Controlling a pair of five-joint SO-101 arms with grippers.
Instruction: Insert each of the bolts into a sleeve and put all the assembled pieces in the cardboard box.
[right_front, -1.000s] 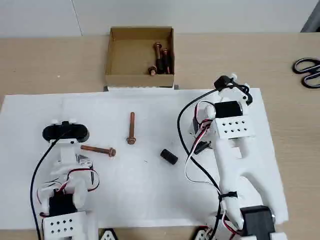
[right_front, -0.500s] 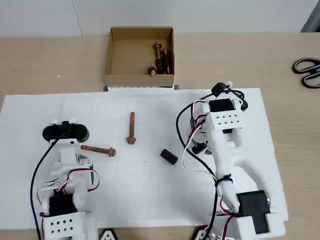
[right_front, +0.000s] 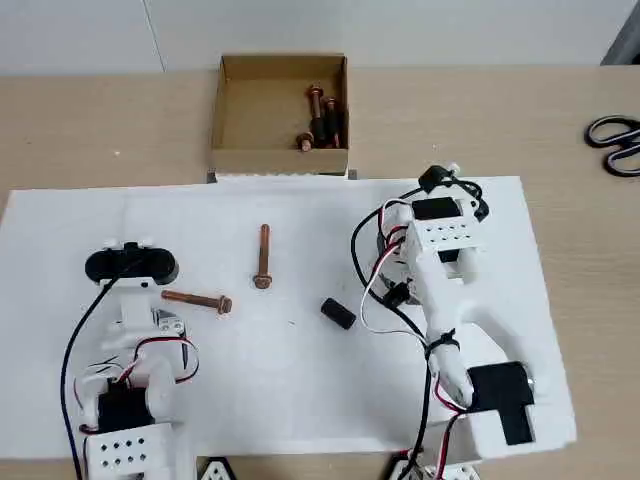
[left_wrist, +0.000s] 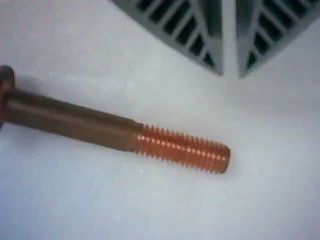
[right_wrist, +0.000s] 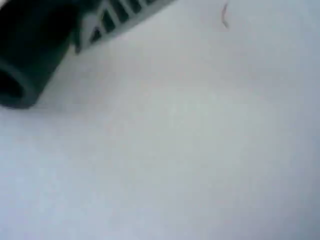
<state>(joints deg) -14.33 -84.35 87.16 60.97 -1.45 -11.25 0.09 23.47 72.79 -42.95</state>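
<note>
Desk (right_front: 100, 110) space is covered by white paper (right_front: 300, 390). The cardboard box (right_front: 240, 110), with assembled pieces (right_front: 318, 118) inside, is set at the paper's far edge. The left pincer (left_wrist: 231, 74) is held almost together, empty. Whether the right pincer (right_front: 396, 288) is apart cannot be told. A left bolt (right_front: 197, 299), a middle bolt (right_front: 263, 256) and a black sleeve (right_front: 338, 313) are laid on the paper.

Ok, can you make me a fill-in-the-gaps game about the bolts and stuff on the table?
___ copper-coloured metal bolts lie loose on the white paper sheet.
Only ___ short black cylindrical sleeve lies loose there.
In the high view, the finished pieces sit in the ___ half of the open brown cardboard box.
Missing words: two; one; right.
</note>
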